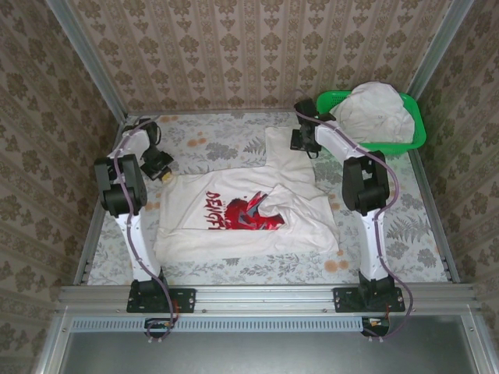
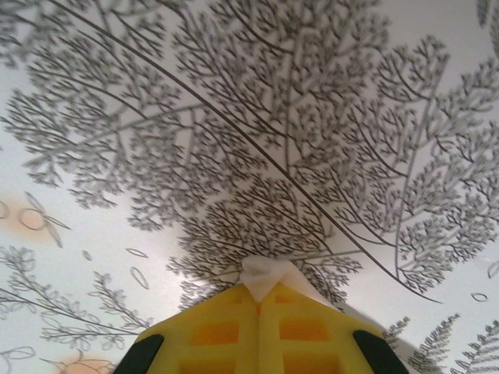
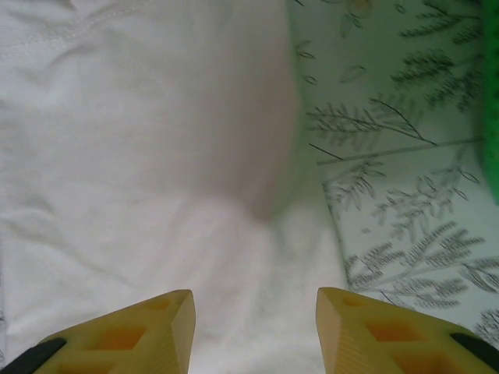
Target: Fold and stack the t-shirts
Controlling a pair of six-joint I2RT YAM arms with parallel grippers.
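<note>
A white t-shirt (image 1: 257, 226) with a red, black and blue chest graphic lies spread on the table, one sleeve reaching toward the back. My left gripper (image 1: 163, 173) is at the shirt's left corner. In the left wrist view its yellow fingers (image 2: 234, 327) are shut on a small fold of white cloth (image 2: 267, 274). My right gripper (image 1: 305, 141) hovers over the far sleeve. The right wrist view has that gripper (image 3: 256, 308) open, with white fabric (image 3: 156, 156) beneath and nothing between the fingers. A second white t-shirt (image 1: 379, 111) sits bunched in the basket.
The green plastic basket (image 1: 413, 132) stands at the back right corner, its rim close to the right gripper (image 3: 491, 117). A fern-patterned cloth (image 1: 405, 249) covers the table. Wallpapered walls close in on three sides.
</note>
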